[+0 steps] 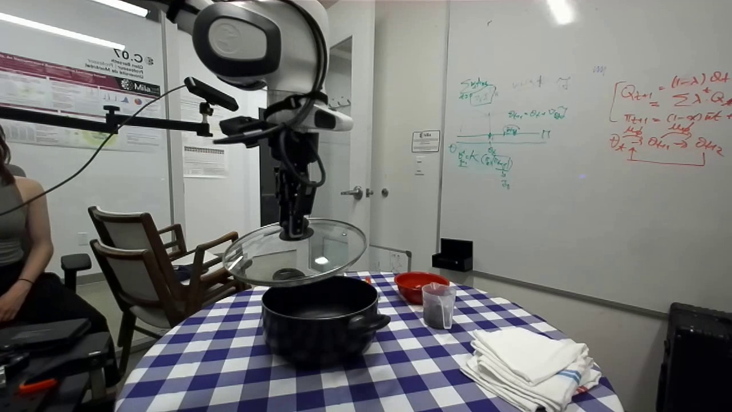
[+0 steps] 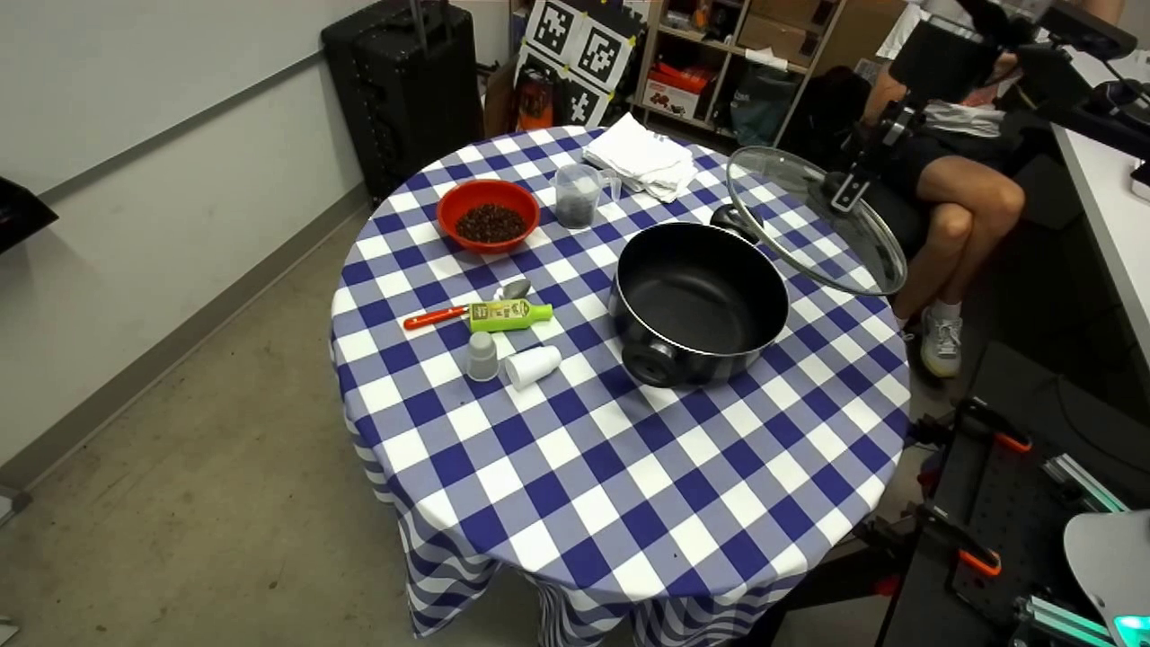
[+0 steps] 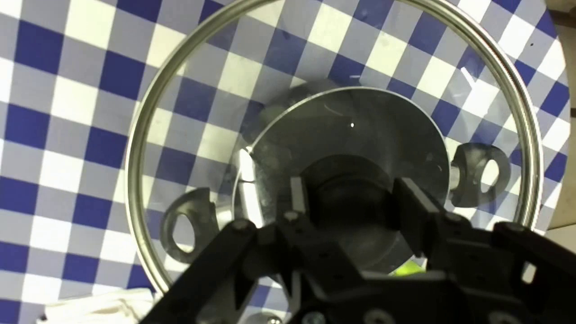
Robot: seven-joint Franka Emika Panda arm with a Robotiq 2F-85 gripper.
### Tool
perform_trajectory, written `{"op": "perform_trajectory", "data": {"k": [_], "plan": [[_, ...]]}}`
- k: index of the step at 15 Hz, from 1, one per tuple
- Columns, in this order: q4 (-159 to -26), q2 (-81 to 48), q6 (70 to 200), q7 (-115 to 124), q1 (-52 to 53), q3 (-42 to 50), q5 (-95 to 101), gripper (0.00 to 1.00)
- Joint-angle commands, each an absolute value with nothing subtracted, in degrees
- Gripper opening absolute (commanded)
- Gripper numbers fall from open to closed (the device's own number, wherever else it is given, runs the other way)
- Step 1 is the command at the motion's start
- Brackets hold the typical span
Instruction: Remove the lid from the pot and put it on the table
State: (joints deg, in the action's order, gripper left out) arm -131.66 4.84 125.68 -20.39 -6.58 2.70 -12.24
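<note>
The pincer [image 1: 295, 231] is closed round the black knob [image 3: 351, 204] on the lid [image 1: 303, 256], likely because that's the easiest bit for carrying it from pot [image 1: 317, 337] to worktop [image 2: 521, 481].

On the right in an exterior view I see a whiteboard [image 1: 572, 200] scribbled in green and red, light [image 1: 561, 9] glaring near its top; left of it, a white door [image 1: 362, 126], then wooden armchairs [image 1: 123, 276]. In an exterior view, brownish floor [image 2: 225, 467] lies left, shelves [image 2: 729, 48] far back.
</note>
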Motion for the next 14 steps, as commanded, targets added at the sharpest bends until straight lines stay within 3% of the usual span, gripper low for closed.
{"op": "perform_trajectory", "data": {"k": [1,8,14], "plan": [[-141.13,11.42,129.7,-14.51,-6.79,5.09,-11.07,0.25],[-148.9,8.82,136.48,-12.1,-9.33,10.05,-11.14,0.25],[-146.53,-0.03,141.67,-16.35,-12.24,14.65,-14.02,0.25]]}}
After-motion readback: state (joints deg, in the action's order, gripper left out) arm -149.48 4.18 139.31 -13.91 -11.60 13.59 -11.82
